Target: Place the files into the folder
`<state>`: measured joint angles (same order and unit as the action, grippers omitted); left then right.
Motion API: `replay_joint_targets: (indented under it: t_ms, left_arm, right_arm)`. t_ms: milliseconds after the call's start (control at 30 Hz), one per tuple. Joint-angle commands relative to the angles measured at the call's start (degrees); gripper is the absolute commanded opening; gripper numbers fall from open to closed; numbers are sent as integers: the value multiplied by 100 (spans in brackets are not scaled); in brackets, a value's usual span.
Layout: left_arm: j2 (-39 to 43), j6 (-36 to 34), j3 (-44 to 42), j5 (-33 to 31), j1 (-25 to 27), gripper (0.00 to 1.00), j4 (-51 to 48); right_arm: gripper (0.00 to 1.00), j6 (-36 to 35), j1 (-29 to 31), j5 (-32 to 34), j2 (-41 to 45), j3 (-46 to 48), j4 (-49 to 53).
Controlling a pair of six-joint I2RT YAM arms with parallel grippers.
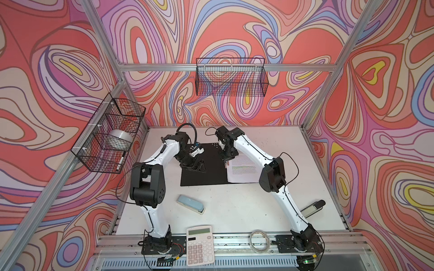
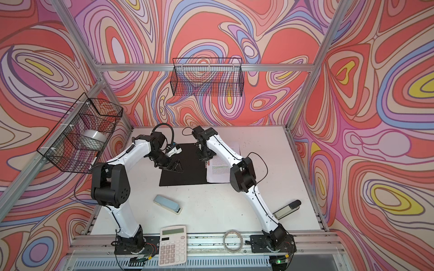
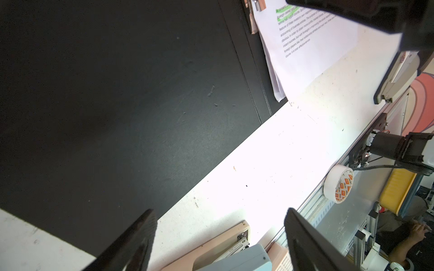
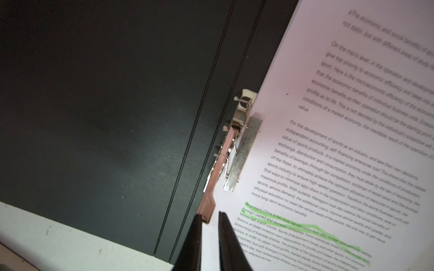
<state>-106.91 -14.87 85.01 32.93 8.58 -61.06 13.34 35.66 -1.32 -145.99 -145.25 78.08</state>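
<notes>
The files [image 1: 242, 169] lie print up, green lines showing, on the right leaf of the folder [image 1: 206, 173]. The folder is spread open, black side up, flat on the far middle of the table [image 1: 270, 211], with several small dots at its far edge.

In the right wrist view a metal clip [image 4: 242, 150] lies on the files' [image 4: 328, 140] left edge, just beside the folder's [image 4: 94, 93] spine creases. Its lever [image 4: 209, 206] runs along that edge toward the near side.

And there's the right gripper [image 4: 209, 214], right at the lever's end! Its jaws are almost together, with only a slit between them. One finger overlaps the lever tip, and whether the tip is actually pinched I cannot tell. In both top views this gripper [image 1: 226, 160] points down at the seam between the black leaf and the paper.

Over to the left gripper [image 1: 198, 165]: it hangs low over the left leaf. In its wrist view the jaws of the left gripper [image 3: 219, 211] stand wide apart with nothing between them, near the folder's [image 3: 117, 93] near edge. They are not touching the leaf.

Further out, a blue stapler [image 1: 190, 204] lies on the table nearer than the folder, well apart from it. A calculator [image 1: 199, 245] sits on the near rail, a tape roll [image 1: 258, 240] to its right
</notes>
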Motion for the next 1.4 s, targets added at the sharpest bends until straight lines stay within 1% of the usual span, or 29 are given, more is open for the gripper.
replay_joint_targets:
  t_ms: [0,267,400,500,700,833,1067,1167,1233,1367]
  left_arm:
    - [193,-152,-54,-37,-14,86,-48]
    - [218,-161,-166,-97,-14,86,27]
    - [41,99,-151,-720,-14,86,120]
    - [-214,179,-13,-949,-14,85,6]
    - [-468,295,23,-1177,-14,84,93]
    - [-600,340,50,-1573,-14,82,189]
    - [-684,468,15,-2480,15,78,785]
    - [-737,508,7,-2829,80,78,1105]
    - [-793,497,52,-2985,122,76,1225]
    - [-993,467,261,-3092,178,76,1163]
  right_arm:
    - [14,-42,-50,170,-211,32,153]
    - [14,-3,-59,140,-232,32,211]
    - [14,-7,-64,128,-238,32,259]
    - [14,-20,-68,116,-245,27,278]
    - [14,-34,-76,108,-245,49,307]
    - [14,-60,-92,123,-243,54,338]
    - [14,-86,-100,106,-217,155,278]
    - [14,-95,-112,105,-218,164,260]
    - [14,-100,-112,97,-219,172,260]
    - [14,-146,-138,97,-212,172,304]
